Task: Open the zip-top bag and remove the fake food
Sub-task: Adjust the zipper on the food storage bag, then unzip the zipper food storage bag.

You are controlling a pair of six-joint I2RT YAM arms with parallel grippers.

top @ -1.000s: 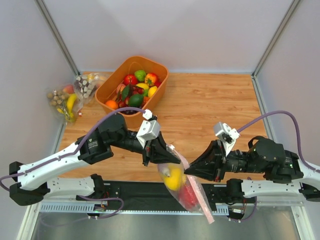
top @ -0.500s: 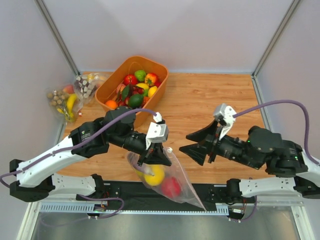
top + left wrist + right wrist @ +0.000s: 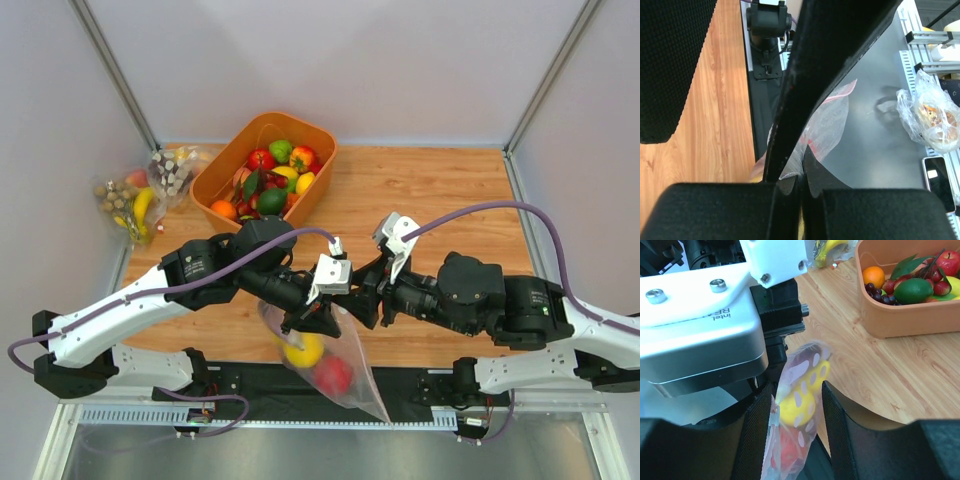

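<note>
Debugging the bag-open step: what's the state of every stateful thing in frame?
left gripper: shut on the zip-top bag's upper edge, holding it up.
right gripper: open, fingers either side of the bag, not clamped.
zip-top bag: hanging, lower end over the table's near edge; cannot tell whether the mouth is open or zipped.
yellow fruit: inside the bag.
red fruit: inside the bag.
orange bin: upright, filled with fake fruit.

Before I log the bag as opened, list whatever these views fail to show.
1. The zip strip of the zip-top bag: top view, upper end covered by the left pincer and right pincer; open or sealed cannot be told.
2. The fake food: left wrist view, mostly behind that pincer's fingers; mainly plastic shows.
3. The bag's lower end: right wrist view, cut off by the bottom edge.
</note>
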